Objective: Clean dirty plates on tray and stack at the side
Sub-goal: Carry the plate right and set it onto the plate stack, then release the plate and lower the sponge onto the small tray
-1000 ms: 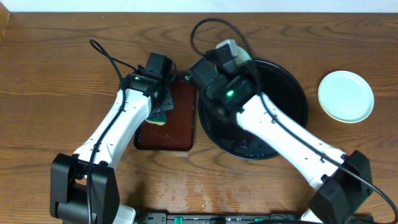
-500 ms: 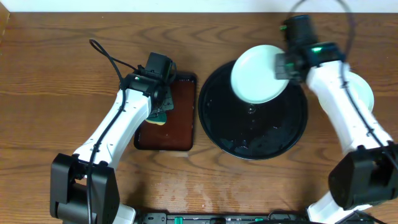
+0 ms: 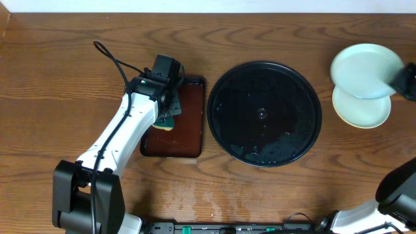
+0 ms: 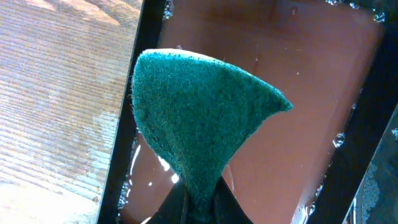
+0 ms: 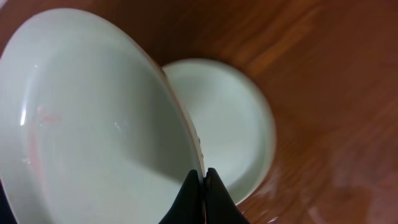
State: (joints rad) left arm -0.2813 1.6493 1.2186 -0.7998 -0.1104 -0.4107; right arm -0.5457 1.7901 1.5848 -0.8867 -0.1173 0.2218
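Note:
The large round black tray point(image 3: 263, 114) sits wet and without plates at the table's middle. My right gripper point(image 3: 398, 81) at the far right edge is shut on the rim of a pale mint-white plate point(image 3: 365, 62), held tilted just above the plate lying on the table point(image 3: 363, 112). In the right wrist view the jaws point(image 5: 202, 177) pinch the held plate's rim point(image 5: 93, 118) over the lower plate point(image 5: 230, 124). My left gripper point(image 3: 170, 112) is shut on a green sponge point(image 4: 199, 118) over the brown rectangular tray point(image 3: 185, 133).
The brown rectangular tray point(image 4: 298, 93) holds a film of water. A black cable point(image 3: 114, 62) runs along the left arm. The table's back edge meets a white wall at the top.
My right arm has carried the mint-white plate from above the black tray to the far right, over the plate lying there. The left arm has not moved.

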